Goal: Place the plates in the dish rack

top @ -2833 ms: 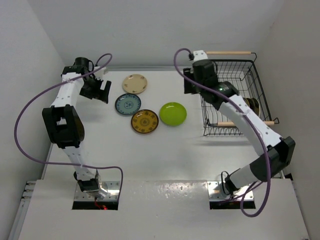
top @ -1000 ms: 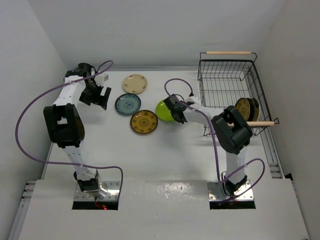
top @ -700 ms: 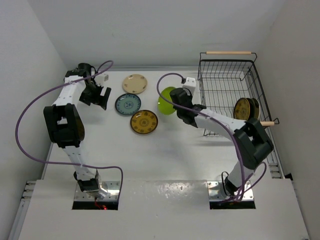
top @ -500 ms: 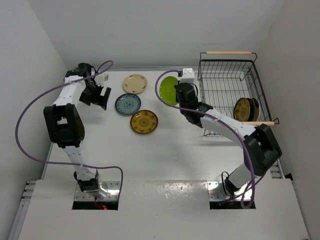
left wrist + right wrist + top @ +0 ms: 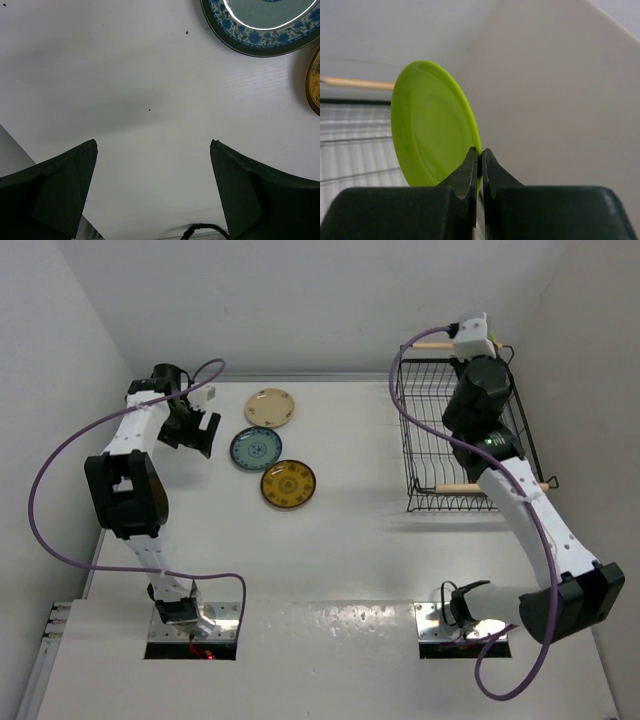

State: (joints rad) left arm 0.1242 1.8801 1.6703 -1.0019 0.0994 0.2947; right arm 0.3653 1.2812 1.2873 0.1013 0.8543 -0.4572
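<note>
My right gripper [image 5: 481, 150] is shut on the rim of the lime green plate [image 5: 432, 130] and holds it on edge. It hangs over the far end of the black wire dish rack [image 5: 440, 440], near the far wooden handle [image 5: 355, 83]. Three plates lie flat on the table: beige [image 5: 270, 407], blue patterned [image 5: 256, 449] and brown-and-yellow [image 5: 289, 483]. My left gripper [image 5: 195, 428] is open and empty, low over bare table to the left of the blue plate [image 5: 260, 30].
The white back wall and right wall stand close around the rack. The near wooden handle [image 5: 452, 488] sits at the rack's front edge. The right arm's purple cable [image 5: 400, 390] loops over the rack's left side.
The right arm has lifted the lime green plate off the table and carried it right, up over the rack's far end. The left arm has stayed put.
</note>
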